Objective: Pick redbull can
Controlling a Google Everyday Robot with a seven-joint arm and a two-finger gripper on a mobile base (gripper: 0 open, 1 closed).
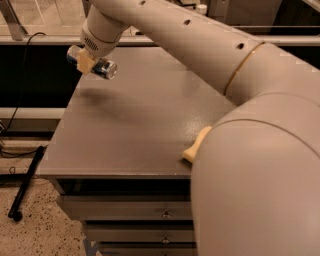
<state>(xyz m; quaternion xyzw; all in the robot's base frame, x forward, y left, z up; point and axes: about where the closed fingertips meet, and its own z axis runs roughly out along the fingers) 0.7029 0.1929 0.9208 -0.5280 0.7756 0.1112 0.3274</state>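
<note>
The redbull can (104,67), blue and silver with a shiny end facing right, lies sideways in my gripper (86,62). The gripper is shut on it and holds it in the air above the far left corner of the grey table (135,125). A soft shadow lies on the table under the can. My cream arm reaches from the lower right across the table to the gripper and hides the table's right side.
A yellowish object (196,145) lies on the table beside my arm at the right. The white cap of a bottle (201,8) shows behind the arm at the top. Drawers (165,212) sit under the table. A black pole (25,182) lies on the floor at left.
</note>
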